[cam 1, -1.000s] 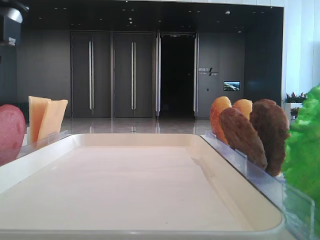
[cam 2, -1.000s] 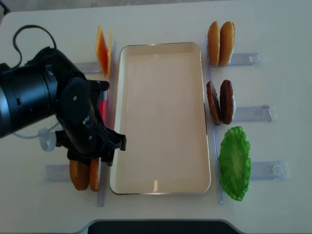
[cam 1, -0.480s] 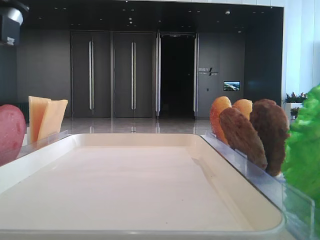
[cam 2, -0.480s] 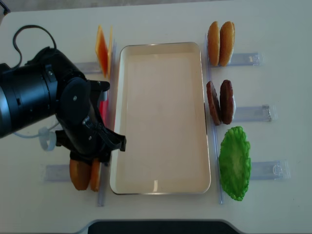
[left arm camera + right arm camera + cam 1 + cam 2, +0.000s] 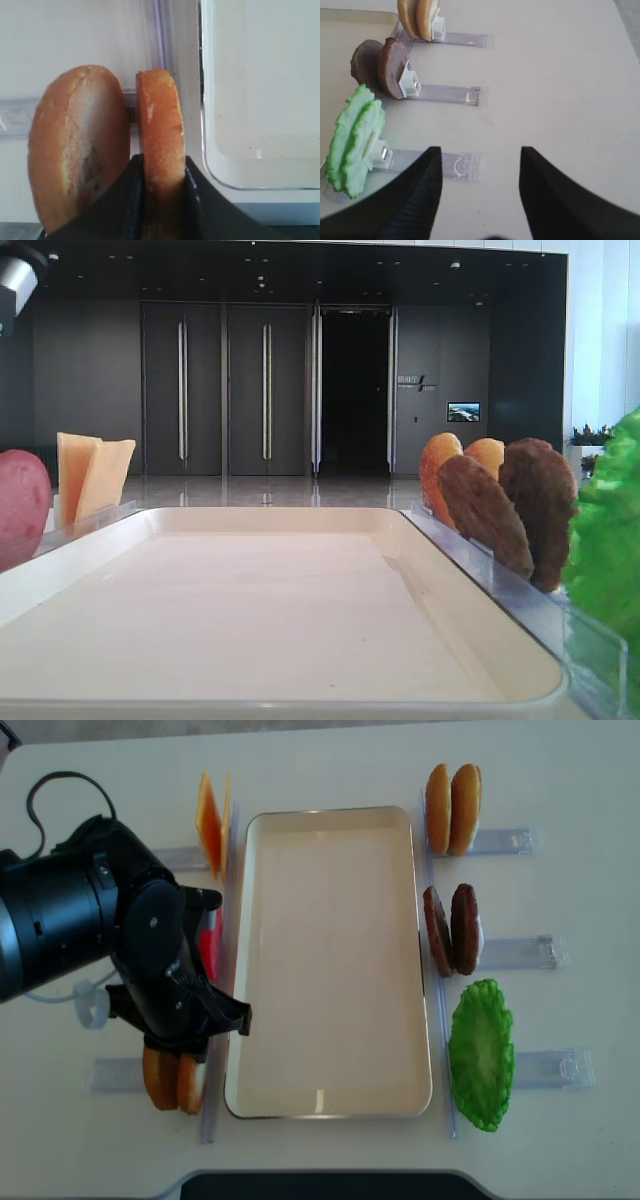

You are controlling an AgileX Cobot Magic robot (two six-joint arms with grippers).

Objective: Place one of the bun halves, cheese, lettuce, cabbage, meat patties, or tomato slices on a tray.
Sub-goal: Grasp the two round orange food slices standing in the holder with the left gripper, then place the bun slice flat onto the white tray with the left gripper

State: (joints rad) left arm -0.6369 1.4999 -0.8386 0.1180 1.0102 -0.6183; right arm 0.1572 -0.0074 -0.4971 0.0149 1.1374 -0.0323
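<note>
Low front view: tray [image 5: 300, 540] fills the lower centre, bare. Cheese [image 5: 92, 476] stands at left w/ the tomato slice [image 5: 20, 505] at the left edge; meat patties [image 5: 510, 508] and lettuce [image 5: 610, 540] at right. No claw seen here.

Right wrist view: right gripper [image 5: 480, 180] at frame bottom, jaws spread wide w/ only bare table between them, holding nothing. Lettuce [image 5: 352, 142] at left, patties [image 5: 380, 70] above it, a bun pair [image 5: 417, 17] at the top, each upright in a clear holder.

Left wrist view: left gripper [image 5: 162, 200] at bottom centre, fingers [image 5: 131, 200] pressed in on the right-hand bun half [image 5: 160, 130], pinching its lower edge from both flat faces. Bun stands on edge, just beside its twin [image 5: 75, 145] at left; tray rim [image 5: 202, 125] runs just right of it. Judgement: light, stiff-ish but crumbly-looking disc, dry and not slippery; gripping across the faces near the rim looks right, and a light squeeze should do, since a hard one could dent it.

Overhead view: left arm [image 5: 110, 960] covers the left-middle of frame, wrist over the bun halves [image 5: 170, 1082] at lower left, just off the tray's [image 5: 330, 960] left rim. Claw itself hidden under the arm here. The bun isn't on the tray yet.
</note>
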